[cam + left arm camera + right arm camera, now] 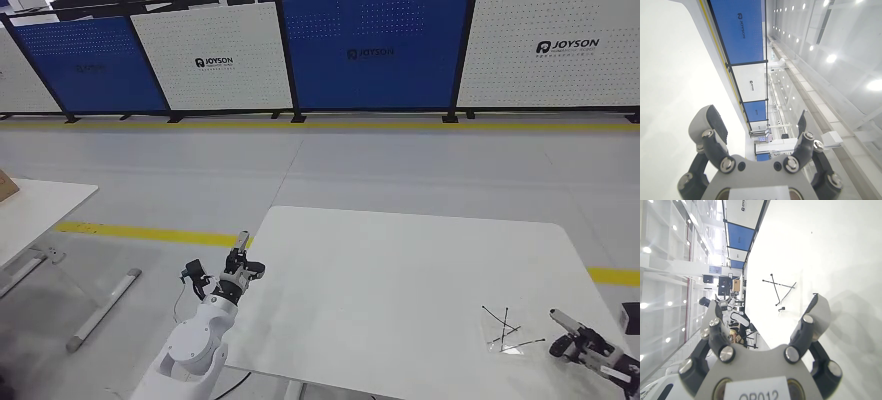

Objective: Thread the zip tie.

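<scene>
The left gripper (759, 115) has its jaws spread wide with nothing between them, and the ribbed black pads (717, 123) are bare. It sits at the left edge of the white table (400, 290), toward the far corner, well apart from the work.

The right gripper (765, 298) also has its jaws spread wide and holds nothing. It sits over the table's near right corner. Its fingertips point toward the zip ties (774, 283), near them but not touching.

The zip ties are thin black strands resting in a clear plastic holder on the tabletop, close to the right end of the near edge. At least three cross one another, and small square heads show at some ends. I cannot tell whether any tail passes through a head.

Beyond the table, a yellow line (150, 234) runs across the grey floor. Blue and white pegboard panels (370, 50) stand in a row behind. A second white table (40, 210) stands off to the left.
</scene>
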Tool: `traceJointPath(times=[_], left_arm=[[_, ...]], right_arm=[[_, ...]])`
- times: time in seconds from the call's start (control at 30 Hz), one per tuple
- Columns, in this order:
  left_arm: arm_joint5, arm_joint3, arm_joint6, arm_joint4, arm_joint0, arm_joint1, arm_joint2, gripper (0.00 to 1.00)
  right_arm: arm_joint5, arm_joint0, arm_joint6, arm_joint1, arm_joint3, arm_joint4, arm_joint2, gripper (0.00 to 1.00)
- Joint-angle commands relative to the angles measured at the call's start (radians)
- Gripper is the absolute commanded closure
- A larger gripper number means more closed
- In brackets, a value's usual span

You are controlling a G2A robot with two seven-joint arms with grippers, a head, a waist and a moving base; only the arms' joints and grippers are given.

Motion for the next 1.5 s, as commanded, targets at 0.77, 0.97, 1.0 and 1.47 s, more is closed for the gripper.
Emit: traceJointPath(times=[0.77, 0.97, 1.0, 1.47], left_arm=[[0.0, 0.0, 0.0, 0.0, 0.0, 0.0, 0.0, 0.0], [0.0, 0.0, 0.0, 0.0, 0.0, 0.0, 0.0, 0.0], [0.0, 0.0, 0.0, 0.0, 0.0, 0.0, 0.0, 0.0], [0.0, 0.0, 0.0, 0.0, 0.0, 0.0, 0.0, 0.0]], right_arm=[[0.008, -0.024, -0.007, 0.019, -0.011, -0.035, -0.02, 0.65], [0.026, -0.02, -0.006, 0.026, -0.008, -0.054, -0.03, 0.7], [0.027, -0.019, -0.007, 0.027, -0.008, -0.054, -0.032, 0.7], [0.061, -0.009, -0.012, 0.038, -0.012, -0.073, -0.059, 0.85]])
